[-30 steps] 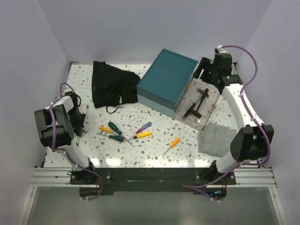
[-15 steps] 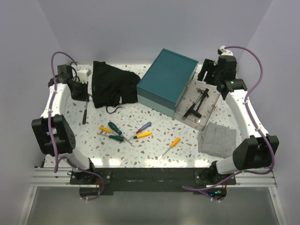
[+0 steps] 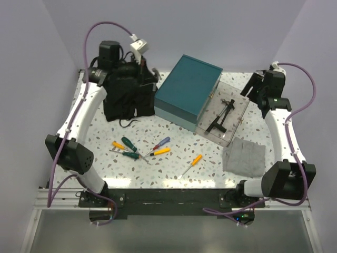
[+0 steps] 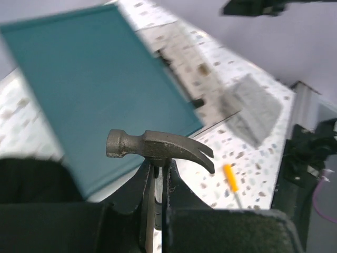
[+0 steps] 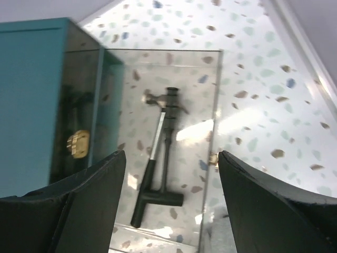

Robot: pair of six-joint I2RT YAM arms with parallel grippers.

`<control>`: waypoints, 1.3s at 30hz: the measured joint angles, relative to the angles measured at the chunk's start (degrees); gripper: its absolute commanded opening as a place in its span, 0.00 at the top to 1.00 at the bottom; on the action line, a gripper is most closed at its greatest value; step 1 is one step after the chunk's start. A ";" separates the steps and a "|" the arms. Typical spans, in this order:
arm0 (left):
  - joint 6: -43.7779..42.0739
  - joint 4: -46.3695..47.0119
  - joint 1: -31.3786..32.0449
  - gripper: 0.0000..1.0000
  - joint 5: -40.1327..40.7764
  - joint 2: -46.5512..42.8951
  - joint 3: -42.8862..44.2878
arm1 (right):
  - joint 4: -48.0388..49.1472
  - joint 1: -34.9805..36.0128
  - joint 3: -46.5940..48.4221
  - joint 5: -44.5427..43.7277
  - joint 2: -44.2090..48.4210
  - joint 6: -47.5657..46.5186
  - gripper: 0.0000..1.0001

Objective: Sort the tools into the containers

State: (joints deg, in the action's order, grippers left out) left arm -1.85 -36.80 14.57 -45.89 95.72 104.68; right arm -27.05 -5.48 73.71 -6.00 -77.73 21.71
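Note:
My left gripper (image 3: 149, 74) is raised over the black fabric bag (image 3: 124, 97), next to the teal case (image 3: 187, 89). It is shut on a small hammer just below its metal head (image 4: 158, 147). My right gripper (image 3: 251, 87) is open and empty above the clear box (image 3: 236, 117); its jaws stand wide apart in the right wrist view (image 5: 171, 153). That box (image 5: 216, 105) holds a second hammer (image 5: 158, 132) and a black T-shaped tool (image 5: 163, 196). Several screwdrivers lie on the table: orange (image 3: 196, 159), blue-red (image 3: 162, 142), green (image 3: 129, 143).
A folded grey cloth (image 3: 245, 156) lies at the right front, also in the left wrist view (image 4: 253, 108). The teal case is open, with a brass clasp (image 5: 78, 143) facing the clear box, its pulled-out lower drawer. Walls enclose the table on three sides.
My left arm has swung up from the table's left side and across over the black bag, carrying the hammer. My right gripper has drawn back to the right from the clear box.

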 measured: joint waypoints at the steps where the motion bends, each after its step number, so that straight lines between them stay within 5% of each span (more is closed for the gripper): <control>1: 1.42 1.75 2.62 1.00 -1.25 1.27 2.10 | -0.37 -1.64 -0.52 -0.04 0.00 0.50 0.25; 11: 14.03 15.91 21.20 1.00 -4.85 16.79 17.81 | -3.45 -8.00 -7.32 -0.33 1.27 2.75 0.25; 18: 11.45 15.52 33.46 1.00 11.45 29.44 24.79 | -3.78 -9.35 -9.18 -0.33 5.09 2.93 0.25; 24: 9.46 14.71 36.89 1.00 25.16 36.72 25.18 | -5.09 -10.29 -9.46 0.00 5.40 2.89 0.25; 25: 9.18 14.73 36.89 0.98 27.08 37.70 25.22 | -5.40 -10.36 -9.46 0.37 5.40 2.89 0.25; 28: 8.55 14.84 36.87 0.42 32.33 40.44 25.40 | -6.23 -10.34 -9.46 1.14 5.27 2.71 0.23; 29: 8.07 14.84 36.81 0.36 33.20 41.07 25.40 | -6.34 -10.36 -9.46 1.22 5.16 2.64 0.23; 34: 7.28 14.60 36.70 0.17 32.63 41.99 26.58 | -6.34 -10.47 -9.46 1.53 2.43 2.10 0.23; 39: 5.95 17.94 36.37 0.17 32.94 33.99 24.52 | -5.11 -10.73 -9.46 2.95 -0.79 2.69 0.26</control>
State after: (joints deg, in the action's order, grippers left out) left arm 4.10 -18.85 50.94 -12.95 129.71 129.21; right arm -32.16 -16.21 64.25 -3.05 -78.52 24.40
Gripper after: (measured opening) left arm 0.846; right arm 0.754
